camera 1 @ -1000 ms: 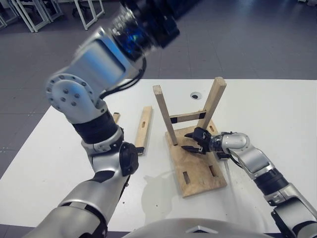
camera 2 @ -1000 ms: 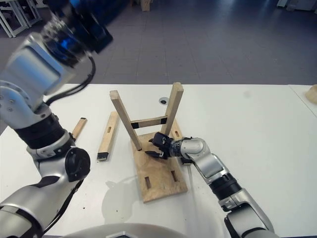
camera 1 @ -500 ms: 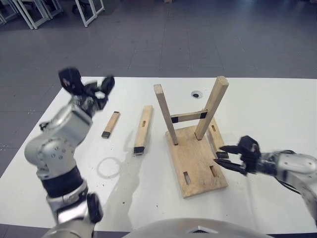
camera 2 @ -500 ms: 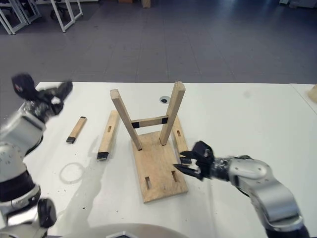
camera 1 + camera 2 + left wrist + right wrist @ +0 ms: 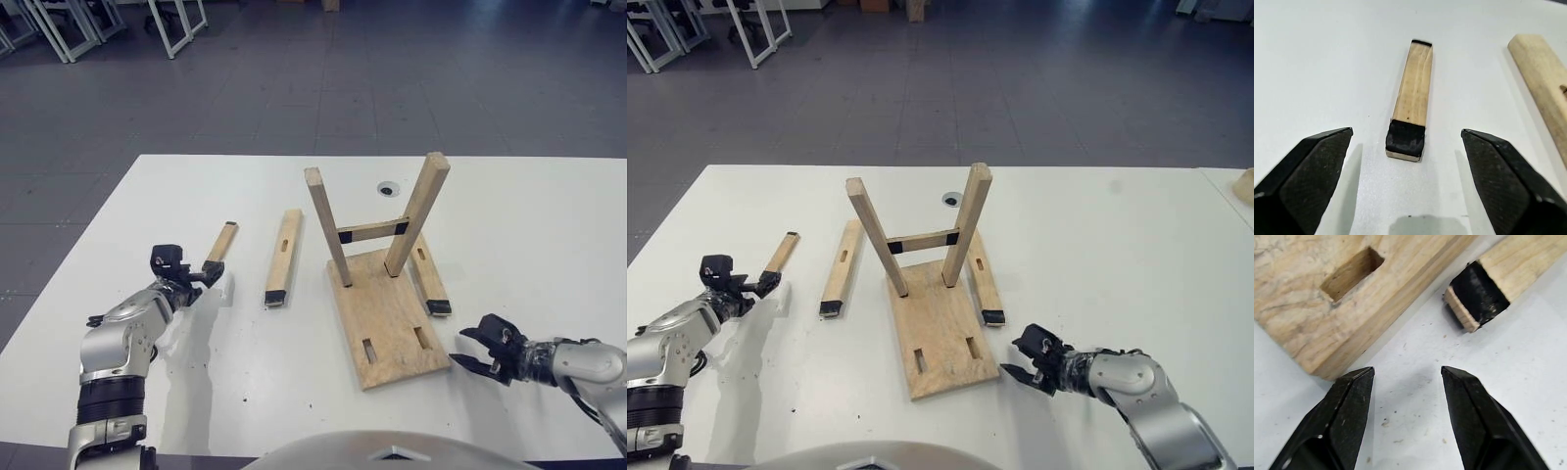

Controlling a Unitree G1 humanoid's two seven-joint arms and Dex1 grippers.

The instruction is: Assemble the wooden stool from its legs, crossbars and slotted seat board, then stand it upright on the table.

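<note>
Two legs (image 5: pixel 326 225) stood in the seat board (image 5: pixel 387 318) mid-table, joined by a crossbar (image 5: pixel 372 231). Your left gripper (image 5: pixel 196 276) sat spread wide and empty, facing the short bar (image 5: pixel 220 247) out at the board's nine o'clock. Your right gripper (image 5: pixel 1009 357), likewise spread and empty, hovered off the board's four o'clock corner, near a loose leg (image 5: pixel 429 274).

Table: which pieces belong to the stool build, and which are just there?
Job:
seat board
left standing leg
right standing leg
crossbar between them
loose slotted leg left of board
loose leg by board's right edge
short crossbar farthest left

Not job:
cable hole in the table
tan object far right, cut off
</note>
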